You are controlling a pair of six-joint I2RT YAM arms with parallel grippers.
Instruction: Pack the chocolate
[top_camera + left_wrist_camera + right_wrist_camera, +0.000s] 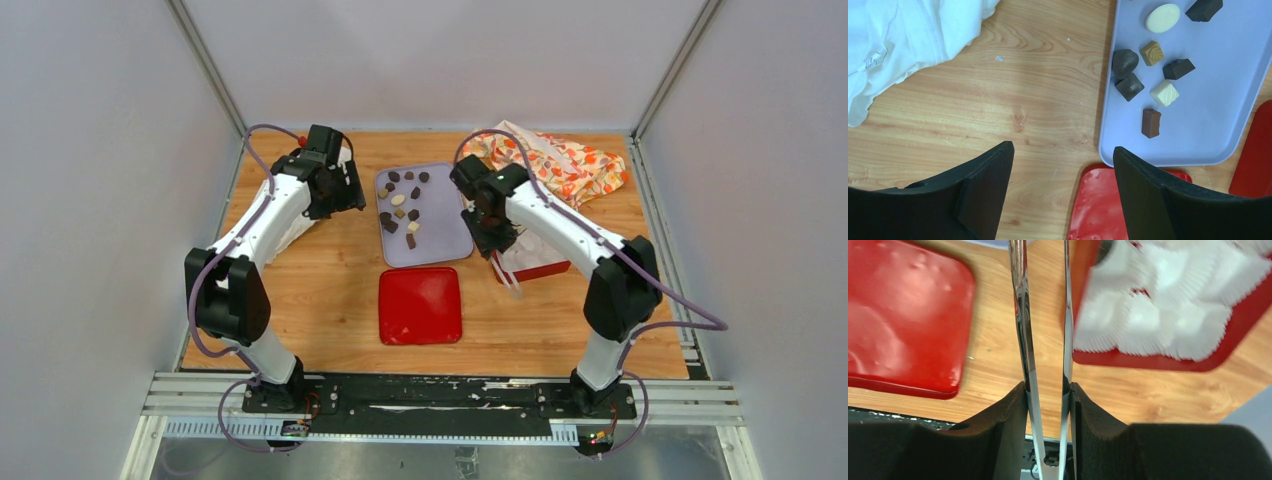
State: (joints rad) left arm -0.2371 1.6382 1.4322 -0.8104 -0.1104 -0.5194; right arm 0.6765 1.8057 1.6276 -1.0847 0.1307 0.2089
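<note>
The right jaws are pinching the metal tongs (pixel 1021 315) beside the red box (pixel 1148 361) — likely carrying a chocolate to it — while the left jaws are hanging wide open, empty, and more chocolate (pixel 400 212) is lying on the lavender tray (pixel 447 215), upper centre.

- The tongs (pixel 1024 340) are made of polished, mirror-like metal.
- The red lid (pixel 903 315) is formed of glossy plastic.
- The table (pixel 1038 90) is faced with matt, grained wood.
</note>
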